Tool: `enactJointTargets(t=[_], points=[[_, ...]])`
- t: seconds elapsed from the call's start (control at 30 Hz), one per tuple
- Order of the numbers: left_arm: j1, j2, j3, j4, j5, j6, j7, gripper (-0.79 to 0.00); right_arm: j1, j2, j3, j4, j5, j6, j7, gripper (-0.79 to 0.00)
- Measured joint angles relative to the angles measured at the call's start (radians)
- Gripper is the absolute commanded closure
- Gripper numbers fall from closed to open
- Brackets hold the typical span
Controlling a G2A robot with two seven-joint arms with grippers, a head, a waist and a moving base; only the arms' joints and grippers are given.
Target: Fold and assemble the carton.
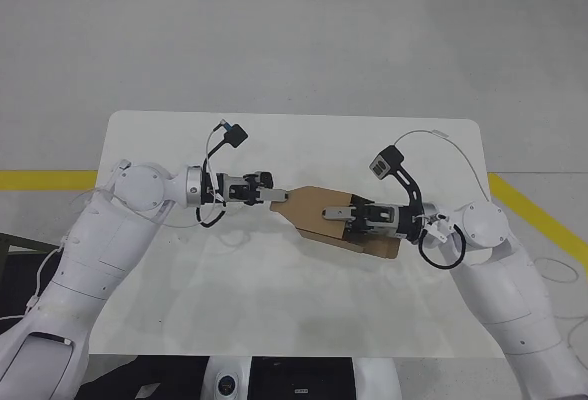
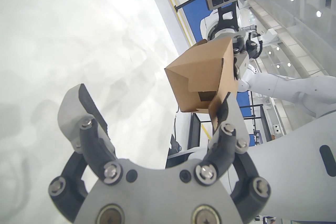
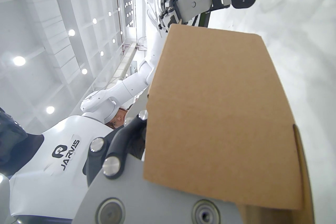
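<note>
A brown cardboard carton (image 1: 329,212), partly folded into a box, is held above the white table (image 1: 274,300) between the two arms. My right gripper (image 1: 352,215) is shut on the carton's wall (image 3: 218,109), with one finger (image 3: 126,133) showing beside the cardboard. In the left wrist view the carton (image 2: 202,75) shows its folded end with a loose flap (image 2: 216,109). My left gripper (image 2: 155,101) is open at that end (image 1: 274,194). One of its fingers (image 2: 231,112) touches the flap; the other finger (image 2: 84,104) stands well apart.
The table's bare surface spreads on all sides under the carton. Yellow tape (image 1: 24,180) runs on the floor past both table ends. Each wrist carries a black camera on a stalk (image 1: 386,160), with loose cables nearby.
</note>
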Motion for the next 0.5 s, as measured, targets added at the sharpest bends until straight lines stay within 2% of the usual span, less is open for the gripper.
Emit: enactJointTargets(t=[0.5], points=[[0.001,-0.011,0.012,0.005,-0.065,-0.009,-0.008,-0.785,0.005,-0.007,-0.015,0.006,0.061,-0.027,-0.003,0.0]])
